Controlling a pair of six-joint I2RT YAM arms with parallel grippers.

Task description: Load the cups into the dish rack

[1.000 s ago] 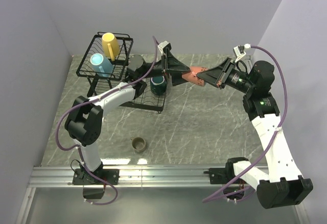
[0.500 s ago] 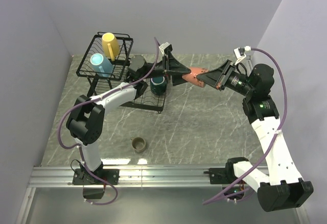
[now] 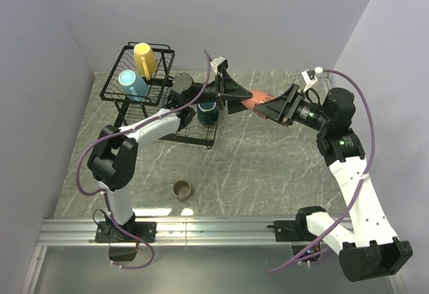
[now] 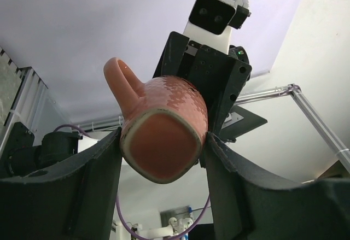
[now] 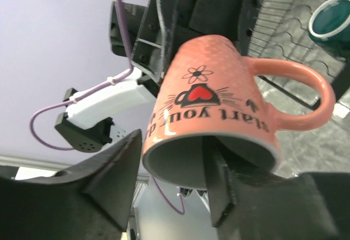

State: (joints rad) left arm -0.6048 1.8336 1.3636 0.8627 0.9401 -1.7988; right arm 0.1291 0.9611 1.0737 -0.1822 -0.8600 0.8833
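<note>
Our left claw clasps the base of the salmon mug, while our right claw has let go of its rim; glazed ceramic, we judge it slippery and breakable.

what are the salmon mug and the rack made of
The salmon mug looks like glazed ceramic: thick wall, dimpled surface with a slight sheen, printed heart motif. The dish rack looks like black-coated metal wire: thin rods in an open grid.
</note>
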